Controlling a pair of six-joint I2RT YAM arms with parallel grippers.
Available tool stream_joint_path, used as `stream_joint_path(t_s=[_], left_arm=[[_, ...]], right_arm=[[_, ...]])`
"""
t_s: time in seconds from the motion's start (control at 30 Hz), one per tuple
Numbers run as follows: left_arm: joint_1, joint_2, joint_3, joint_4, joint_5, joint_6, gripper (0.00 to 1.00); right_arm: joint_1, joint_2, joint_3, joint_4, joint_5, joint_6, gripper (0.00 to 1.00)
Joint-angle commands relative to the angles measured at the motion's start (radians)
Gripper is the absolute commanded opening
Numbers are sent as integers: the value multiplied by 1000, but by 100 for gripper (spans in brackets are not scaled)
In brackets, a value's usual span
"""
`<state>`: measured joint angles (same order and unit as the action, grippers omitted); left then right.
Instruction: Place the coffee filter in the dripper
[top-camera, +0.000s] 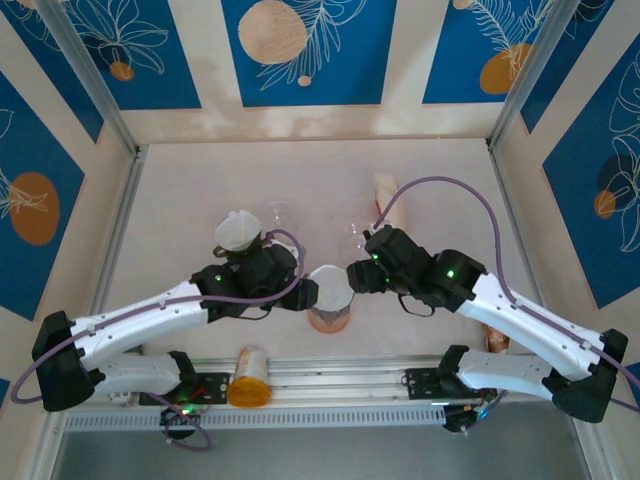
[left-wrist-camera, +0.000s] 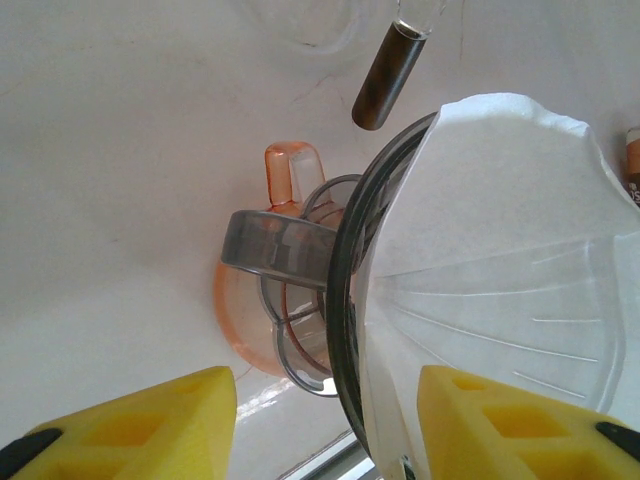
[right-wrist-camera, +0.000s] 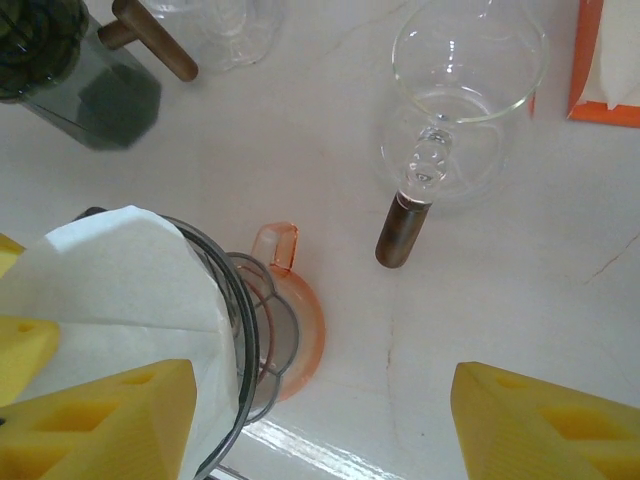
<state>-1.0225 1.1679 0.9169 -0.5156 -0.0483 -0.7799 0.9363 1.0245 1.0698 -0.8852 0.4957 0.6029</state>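
Both sets of fingers were spread. The left fingers (left-wrist-camera: 130, 425) stood apart with the dripper's dark rim between them. One yellow pad sat clear of the rim. The other lay in front of the white paper, and whether it touched could not be told. The right fingers (right-wrist-camera: 540, 420) stood wider. One pad was just beside the paper and the other hung over bare surface, so they pinched nothing.

The bench (top-camera: 200, 180), pale and faintly veined, carried everything. Both arms reached in from its near edge and met near the middle. Between their tips stood the dripper (left-wrist-camera: 347, 300), clear ribbed plastic with a dark rim. It rested on an orange cup (left-wrist-camera: 290, 170) whose looped handle showed beside the dripper's base. The filter (left-wrist-camera: 500, 170), white paper, sat inside the dripper with its top edge rising past the rim.

A glass jug (right-wrist-camera: 470, 70) stood near the cup, its brown handle pointing toward it. In the right wrist view, a dark grey container (right-wrist-camera: 100, 100) with a wooden handle sat at the top left. An orange box (right-wrist-camera: 605, 60) lay just beside the jug at the top right. From above, a white cone (top-camera: 238, 230) sat just beyond the left wrist. An orange bottle (top-camera: 248, 378) lay on the metal rail between the arm bases.
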Motion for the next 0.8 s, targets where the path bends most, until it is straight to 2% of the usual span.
stream_joint_path(t_s=[0.0, 0.27, 0.53, 0.6, 0.7, 0.77], left_arm=[[12, -22, -3, 4, 10, -8, 55], [12, -58, -7, 16, 6, -12, 68], [17, -112, 0, -4, -34, -10, 69], [36, -128, 5, -13, -39, -3, 66], [98, -145, 11, -9, -7, 6, 48], [155, -132, 28, 0, 28, 18, 47]], right_arm=[[-1, -15, -23, 7, 24, 32, 69], [-4, -18, -27, 6, 26, 38, 69], [-14, -38, -33, -2, 37, 50, 69], [-19, -48, -35, -3, 38, 52, 69], [-25, -65, -40, -5, 46, 54, 69], [-31, -76, -45, -4, 47, 57, 69]])
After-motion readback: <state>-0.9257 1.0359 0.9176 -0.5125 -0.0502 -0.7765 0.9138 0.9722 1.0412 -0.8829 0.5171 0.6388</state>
